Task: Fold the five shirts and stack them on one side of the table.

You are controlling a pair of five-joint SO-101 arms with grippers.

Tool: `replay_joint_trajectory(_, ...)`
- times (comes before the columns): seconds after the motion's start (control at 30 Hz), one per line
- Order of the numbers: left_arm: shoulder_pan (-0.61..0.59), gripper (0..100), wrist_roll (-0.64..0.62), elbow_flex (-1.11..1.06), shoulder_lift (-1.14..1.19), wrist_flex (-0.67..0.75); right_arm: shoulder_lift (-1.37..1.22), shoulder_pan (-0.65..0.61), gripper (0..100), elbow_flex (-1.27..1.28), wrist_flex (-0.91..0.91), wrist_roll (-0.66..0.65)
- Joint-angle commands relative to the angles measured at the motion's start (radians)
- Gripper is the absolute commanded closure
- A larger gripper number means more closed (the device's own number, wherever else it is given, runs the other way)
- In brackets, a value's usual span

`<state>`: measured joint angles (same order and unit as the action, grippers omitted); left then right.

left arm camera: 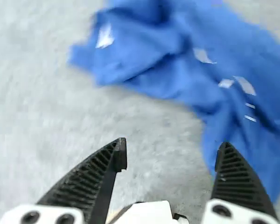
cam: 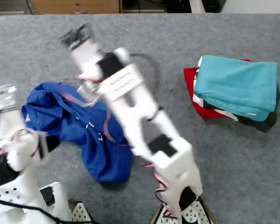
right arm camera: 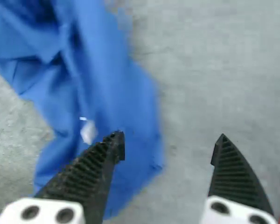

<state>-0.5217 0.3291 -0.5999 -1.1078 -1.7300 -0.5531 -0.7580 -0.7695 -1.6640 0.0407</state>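
Note:
A crumpled blue shirt (cam: pixel 84 130) lies on the grey table (cam: pixel 186 37), left of centre. My right arm (cam: pixel 130 107) stretches from the front edge over the shirt. Its gripper (right arm camera: pixel 168 140) is open and holds nothing, hanging above the blue shirt (right arm camera: pixel 84 84) and bare table. My left arm (cam: pixel 18 149) stands at the front left, beside the shirt. Its gripper (left arm camera: pixel 170 149) is open over bare table, with the blue shirt (left arm camera: pixel 200 70) just beyond the fingertips. A folded stack (cam: pixel 235 86) lies at the right, with a teal shirt on top of red, white and dark ones.
The grey table surface (cam: pixel 224 163) lies bare between the blue shirt and the folded stack and along the far side. A wooden cabinet (cam: pixel 74 5) stands behind the table's far edge.

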Motion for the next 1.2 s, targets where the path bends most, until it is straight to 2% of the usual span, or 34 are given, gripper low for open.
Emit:
replay_joint_trajectory(0.0,-0.147,69,-0.006,-0.066,-0.01,0.002,-0.102,-0.087,69.4,-0.025,0.038,0.044)
replay_joint_trajectory(0.2,-0.204,69,-0.009,-0.086,-0.01,0.035,-0.263,-0.074,72.2,-0.179,-0.029,0.063)
replay_joint_trajectory(0.37,-0.196,69,-0.009,-0.087,-0.004,0.038,-0.372,0.035,97.9,-0.337,-0.057,0.055)
replay_joint_trajectory(0.4,-0.196,69,-0.009,-0.087,-0.002,0.038,-0.395,0.065,99.8,-0.364,-0.057,0.055)
replay_joint_trajectory(0.47,-0.196,69,-0.009,-0.087,-0.002,0.04,-0.432,0.125,97.0,-0.421,-0.078,0.061)
replay_joint_trajectory(0.53,-0.195,69,-0.008,-0.087,-0.002,0.041,-0.455,0.183,98.3,-0.483,-0.112,0.063)
replay_joint_trajectory(0.7,-0.189,69,-0.009,-0.141,-0.001,0.137,-0.464,0.348,99.6,-0.521,-0.123,0.055)
replay_joint_trajectory(1.0,0.028,69,-0.023,-0.232,-0.001,0.172,-0.463,0.671,99.7,-0.522,-0.123,-0.011)
replay_joint_trajectory(1.17,0.201,69,-0.14,-0.238,0.015,0.238,-0.463,0.713,99.7,-0.524,-0.123,-0.011)
